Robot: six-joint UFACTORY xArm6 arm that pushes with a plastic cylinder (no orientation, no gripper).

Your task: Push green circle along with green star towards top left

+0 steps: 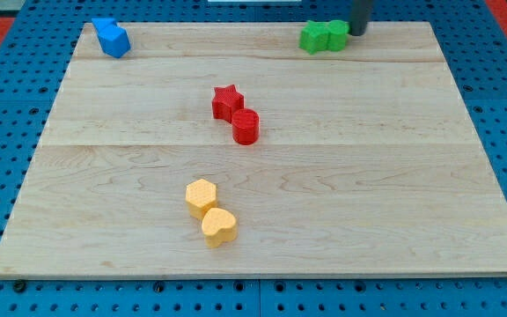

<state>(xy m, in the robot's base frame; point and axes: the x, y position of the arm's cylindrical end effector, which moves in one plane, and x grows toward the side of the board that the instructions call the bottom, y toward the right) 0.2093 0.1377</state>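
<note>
My tip (356, 33) touches the green pair's (324, 36) right end, its long axis left-right.

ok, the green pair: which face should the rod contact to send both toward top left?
Contact the right-hand face of the green circle, coming from the view's right. The green star touches its left side, so a leftward push should carry both. My tip sits just right of the circle, apparently at that face.
</note>
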